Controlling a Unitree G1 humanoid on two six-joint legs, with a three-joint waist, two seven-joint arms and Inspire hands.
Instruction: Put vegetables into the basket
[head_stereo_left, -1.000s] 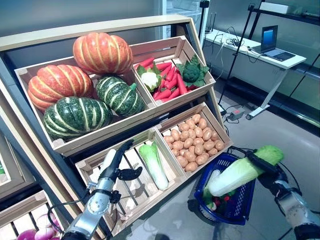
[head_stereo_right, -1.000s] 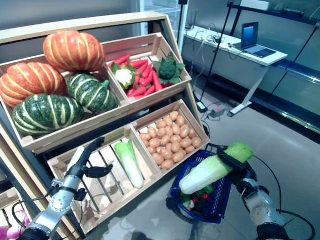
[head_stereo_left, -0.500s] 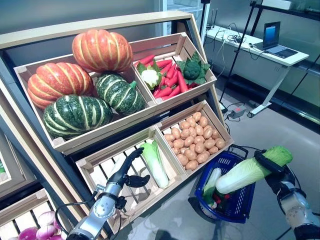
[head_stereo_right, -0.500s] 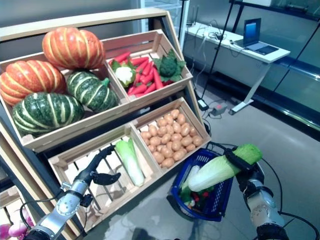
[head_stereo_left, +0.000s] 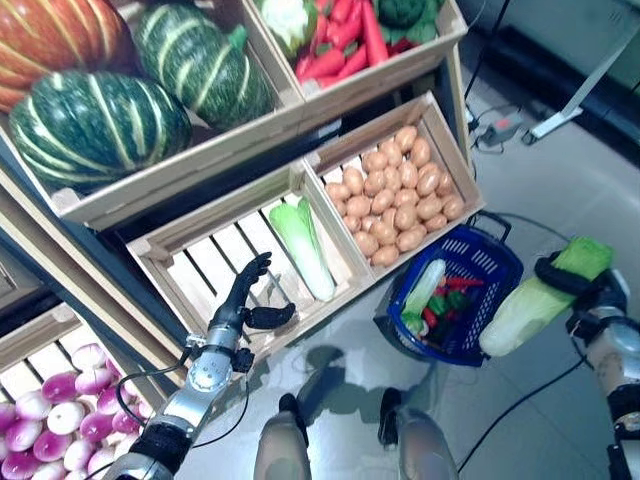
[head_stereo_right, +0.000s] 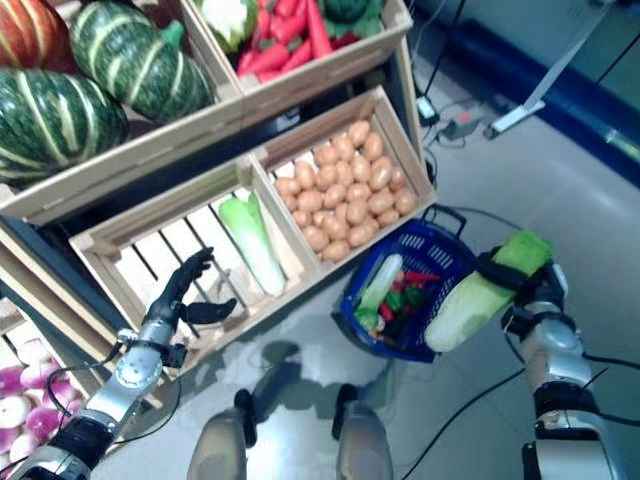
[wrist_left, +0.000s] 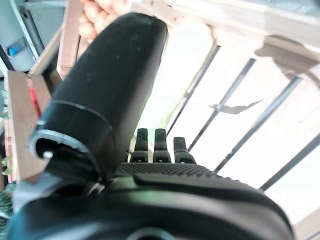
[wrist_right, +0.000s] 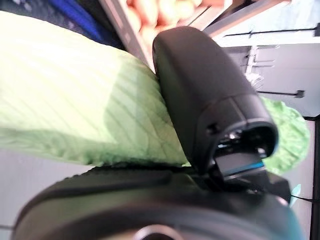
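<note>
My right hand (head_stereo_left: 590, 300) is clamped on a cabbage (head_stereo_left: 540, 298), just beside the basket (head_stereo_left: 496, 262), which already holds vegetables. Left hand (head_stereo_left: 243, 300) spread, empty, another cabbage (head_stereo_left: 302, 248) beyond it. Drop pending.

Tilted green cabbage (head_stereo_left: 540, 300) beside blue basket (head_stereo_left: 490, 262)

Silver-grey forearms on both sides, jointed in rounded metal segments, each ending in a dark left hand (head_stereo_left: 243, 300) and right hand (head_stereo_left: 590, 293); up close the black thumbs are smooth, fat and rounded, the palms finely textured.
</note>
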